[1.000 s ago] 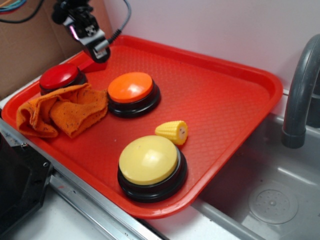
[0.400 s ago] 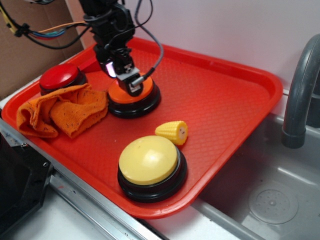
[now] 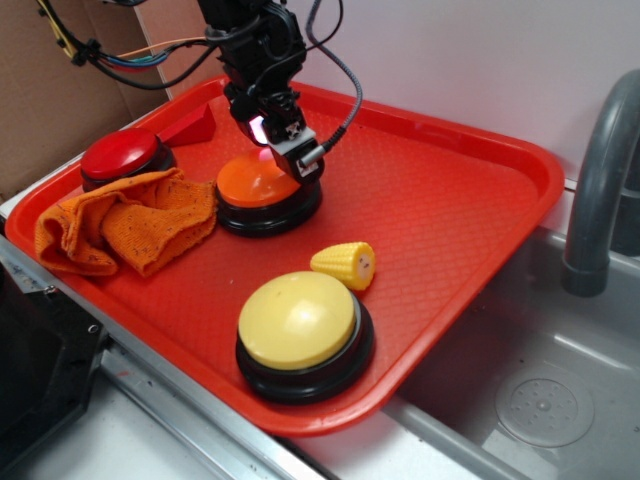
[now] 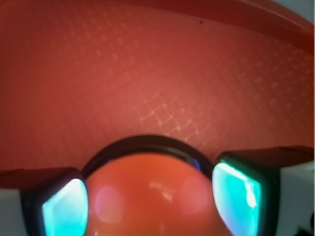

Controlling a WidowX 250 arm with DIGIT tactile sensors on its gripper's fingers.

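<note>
Pincer (image 3: 298,165) is hovering low over the round orange plastic dome button (image 3: 250,187)
Its fingers (image 4: 64,211) are standing apart, straddling it on the red plastic tray (image 3: 450,220), gripping nothing.

arm (image 3: 250,45): black | cables (image 3: 352,82): black, orange, blue | gripper (image 3: 298,160): grey-tipped, pink glow

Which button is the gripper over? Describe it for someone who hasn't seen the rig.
On the red tray beside the sink stand three dome buttons. It is the middle one, the orange button under the gripper; its neighbours are a red button and a yellow button.
</note>
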